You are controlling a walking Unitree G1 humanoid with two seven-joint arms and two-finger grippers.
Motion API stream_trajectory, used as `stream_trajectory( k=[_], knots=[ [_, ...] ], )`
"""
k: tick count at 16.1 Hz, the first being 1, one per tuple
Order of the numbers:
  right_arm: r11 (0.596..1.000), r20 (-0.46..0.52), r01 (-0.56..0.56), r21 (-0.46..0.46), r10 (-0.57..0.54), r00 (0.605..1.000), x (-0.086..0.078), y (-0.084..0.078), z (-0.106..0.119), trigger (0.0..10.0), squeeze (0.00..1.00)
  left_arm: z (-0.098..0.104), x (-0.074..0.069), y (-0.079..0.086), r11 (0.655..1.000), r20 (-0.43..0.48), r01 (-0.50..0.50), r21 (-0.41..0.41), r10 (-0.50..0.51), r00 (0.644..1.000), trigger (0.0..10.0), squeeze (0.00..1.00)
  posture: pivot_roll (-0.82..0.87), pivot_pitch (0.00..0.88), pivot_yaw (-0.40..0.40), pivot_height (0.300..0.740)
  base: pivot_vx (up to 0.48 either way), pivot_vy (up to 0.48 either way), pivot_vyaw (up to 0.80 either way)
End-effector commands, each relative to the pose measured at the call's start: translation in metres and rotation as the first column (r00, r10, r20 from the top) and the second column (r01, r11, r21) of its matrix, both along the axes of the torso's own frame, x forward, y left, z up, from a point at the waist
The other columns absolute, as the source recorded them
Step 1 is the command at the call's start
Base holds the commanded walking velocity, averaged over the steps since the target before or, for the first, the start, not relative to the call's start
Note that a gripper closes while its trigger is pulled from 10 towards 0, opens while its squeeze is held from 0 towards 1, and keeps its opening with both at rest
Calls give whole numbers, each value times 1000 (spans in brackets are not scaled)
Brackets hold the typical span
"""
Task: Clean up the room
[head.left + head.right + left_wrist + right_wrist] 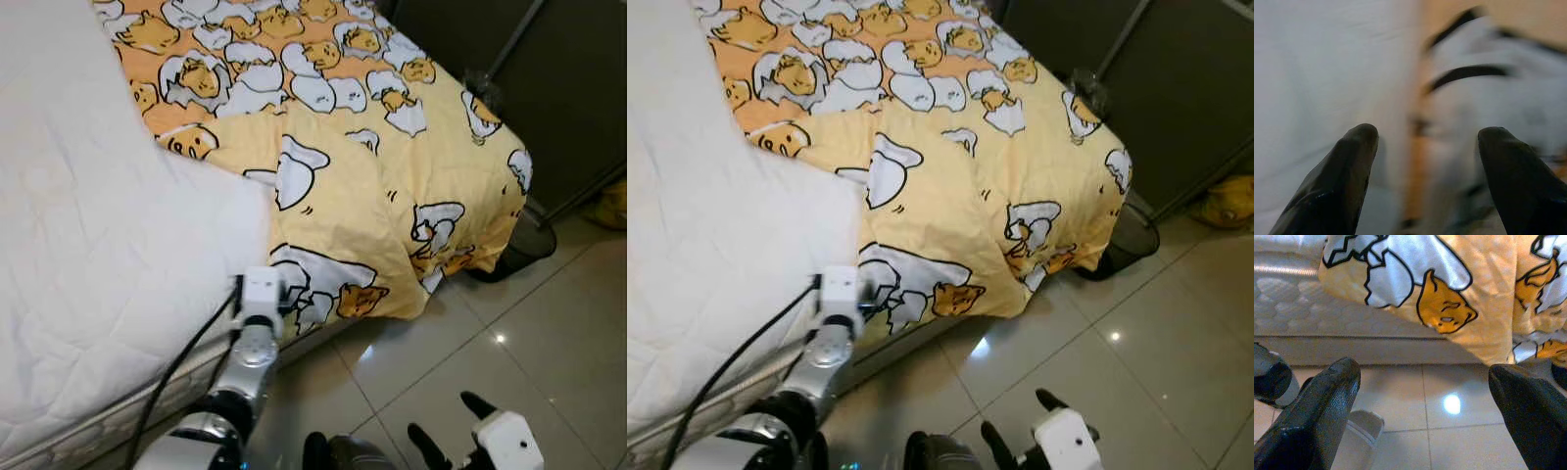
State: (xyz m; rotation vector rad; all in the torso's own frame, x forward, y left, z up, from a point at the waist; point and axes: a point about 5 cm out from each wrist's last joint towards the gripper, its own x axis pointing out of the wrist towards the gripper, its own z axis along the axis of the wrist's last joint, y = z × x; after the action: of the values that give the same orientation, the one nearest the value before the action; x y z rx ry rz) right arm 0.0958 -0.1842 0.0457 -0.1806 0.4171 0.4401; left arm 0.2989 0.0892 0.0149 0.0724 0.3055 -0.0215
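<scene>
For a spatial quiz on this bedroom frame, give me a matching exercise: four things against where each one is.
Things:
1. yellow blanket
2. left tool
3. right tool
4. black bin

Places:
A. high over the floor tiles
B. on the floor at the bed's far corner
C. at the blanket's edge on the mattress
D. draped over the bed's end

Pairs: 1-D, 2-C, 3-A, 4-B
</scene>
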Motion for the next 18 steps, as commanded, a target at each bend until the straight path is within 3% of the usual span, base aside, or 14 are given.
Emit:
stream_trajectory(
  k=[1, 3, 5, 6, 8, 10, 12, 15, 16, 17, 18],
  knots=[
    [1000, -4, 5, -22, -5, 1000, -3, -3, 0, 10000, 0, 2, -2, -14, 998, 19, 53, -37, -52, 998, 10000, 0, -236, 186, -172, 740, 0, 0, 0],
    [1000, -12, 4, -18, -4, 1000, -5, -2, -1, 10000, 0, -13, -15, -23, 994, -67, 89, 55, -86, 994, 10000, 0, -239, 192, -172, 740, 0, 0, 0],
    [1000, -15, 2, -19, -3, 1000, -6, -2, 0, 10000, 0, -18, -16, -18, 989, -112, 57, 137, -42, 993, 10000, 0, -255, 203, -177, 740, 0, 0, 0],
    [1000, -21, 0, -21, 0, 1000, -8, -2, 1, 10000, 0, -18, -13, -10, 975, -109, 9, 223, 16, 994, 10000, 0, -279, 214, -187, 740, 0, 0, 0],
    [1000, -33, -4, -27, 3, 999, -13, -3, 3, 10000, 0, -10, -5, 4, 948, -58, -84, 307, 107, 993, 10000, 0, -303, 222, -193, 740, 0, 0, 0],
    [999, -43, 7, -34, -9, 999, -19, -5, 3, 10000, 0, -4, 0, 6, 949, -16, -119, 292, 129, 992, 10000, 0, -307, 228, -191, 740, 0, 0, 0],
    [999, -51, 13, -36, -15, 999, -22, -7, 3, 10000, 0, -5, -3, 2, 968, -22, -111, 226, 119, 993, 10000, 0, -300, 237, -192, 740, 0, 0, 0],
    [1000, -62, 6, -29, -7, 998, -22, -3, 3, 10000, 0, -11, -11, -30, 1000, -120, 23, 10, -22, 993, 10000, 0, -301, 250, -200, 740, 0, 0, 0],
    [1000, -61, 5, -29, -6, 998, -22, -2, 3, 10000, 0, -13, -13, -33, 999, -142, 40, 22, -36, 989, 10000, 0, -302, 253, -204, 740, 0, 0, 0],
    [1000, -62, 3, -28, -5, 998, -22, -2, 3, 10000, 0, -17, -16, -35, 998, -182, 58, 19, -54, 982, 1843, 0, -304, 254, -206, 740, 0, 0, 0],
    [1000, -64, 1, -29, -2, 998, -22, -2, 3, 10000, 0, -22, -19, -36, 997, -227, 71, 15, -66, 972, 0, 0, -307, 256, -206, 740, 0, 0, 0]
  ],
)
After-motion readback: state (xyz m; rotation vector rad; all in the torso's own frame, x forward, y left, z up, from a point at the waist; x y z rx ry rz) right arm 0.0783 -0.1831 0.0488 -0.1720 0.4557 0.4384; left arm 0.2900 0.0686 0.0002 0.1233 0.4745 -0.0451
